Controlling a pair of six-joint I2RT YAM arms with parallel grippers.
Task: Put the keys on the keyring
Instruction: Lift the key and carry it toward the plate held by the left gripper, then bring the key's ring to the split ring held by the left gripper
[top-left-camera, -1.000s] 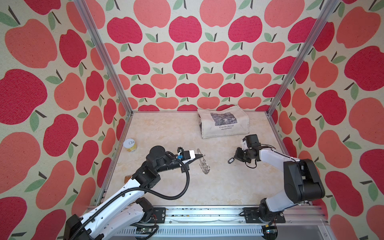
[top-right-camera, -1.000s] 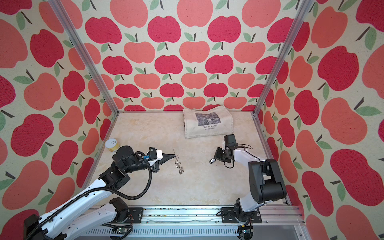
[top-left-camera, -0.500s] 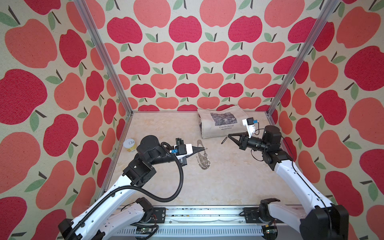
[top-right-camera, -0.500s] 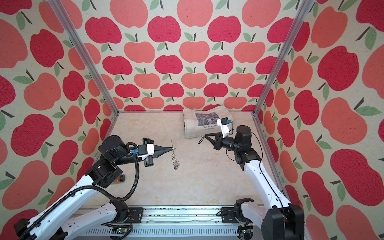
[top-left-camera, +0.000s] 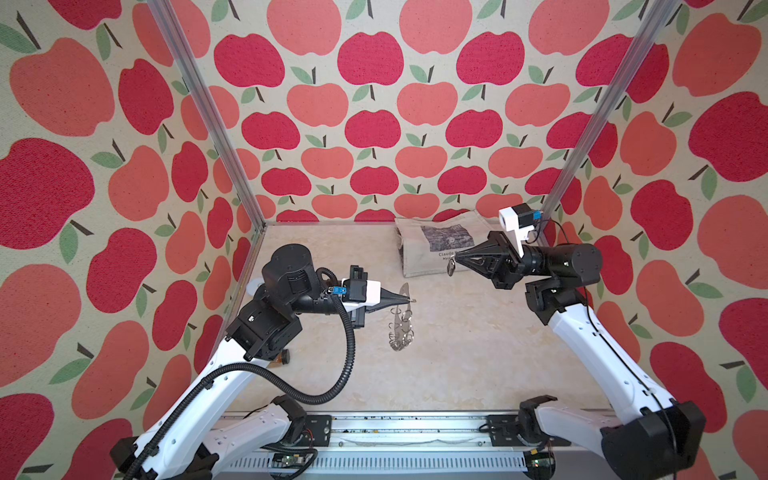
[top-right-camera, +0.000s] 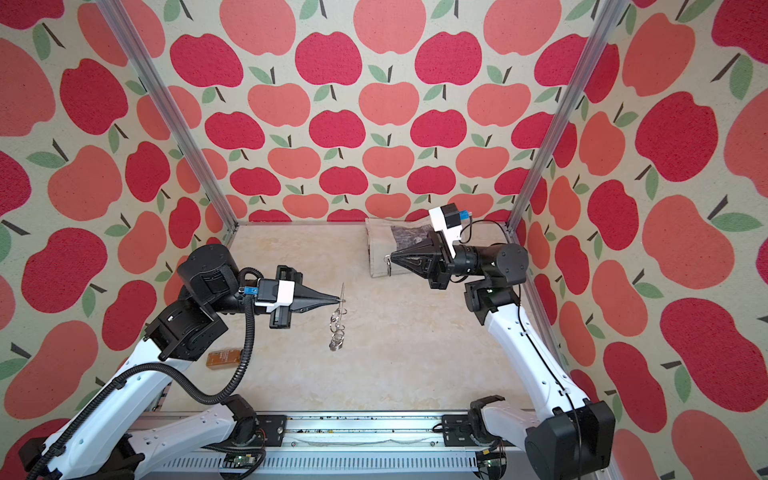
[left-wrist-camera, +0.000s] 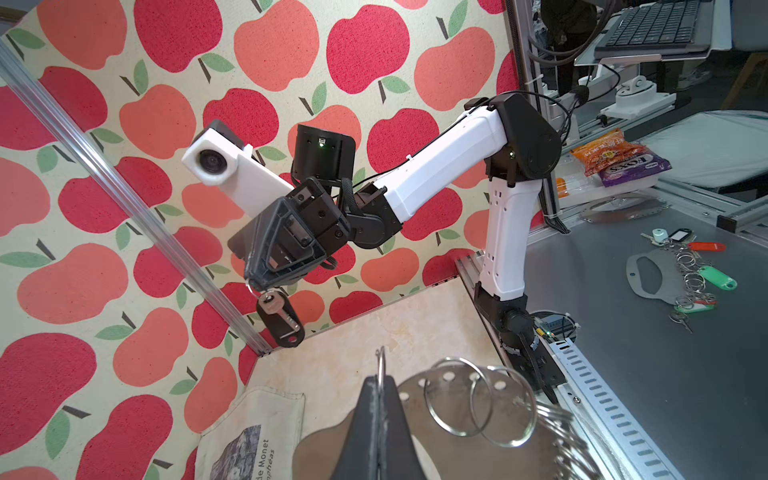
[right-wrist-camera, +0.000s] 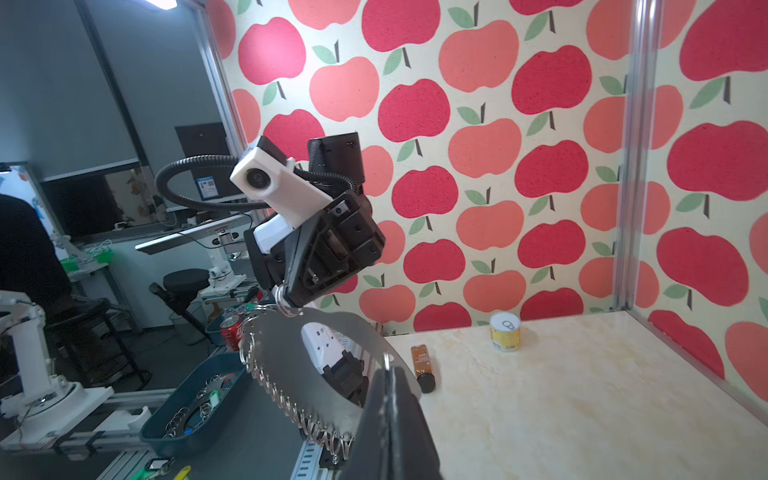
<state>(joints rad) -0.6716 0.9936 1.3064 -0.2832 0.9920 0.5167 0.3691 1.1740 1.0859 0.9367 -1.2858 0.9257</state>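
pale marbled tabletop (top-left-camera: 478, 353) boxed in by apple-print walls (top-left-camera: 374, 124), a printed cloth bag (top-left-camera: 415, 257) at the back. left claw (top-left-camera: 410, 299) pinches the keyring (top-left-camera: 401, 328) aloft; right claw (top-left-camera: 457, 262) pinches the keys (top-left-camera: 451, 268).

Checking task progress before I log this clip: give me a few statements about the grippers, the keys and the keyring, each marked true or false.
1. The left gripper is shut on one ring of the keyring, which hangs below it. True.
2. The keys lie loose, held by nothing. False: they dangle from the shut right gripper.
3. The keys are threaded onto the keyring. False: the two hang apart, each from its own gripper.
4. A yellow can stands upright, its pull-tab lid on top. True.
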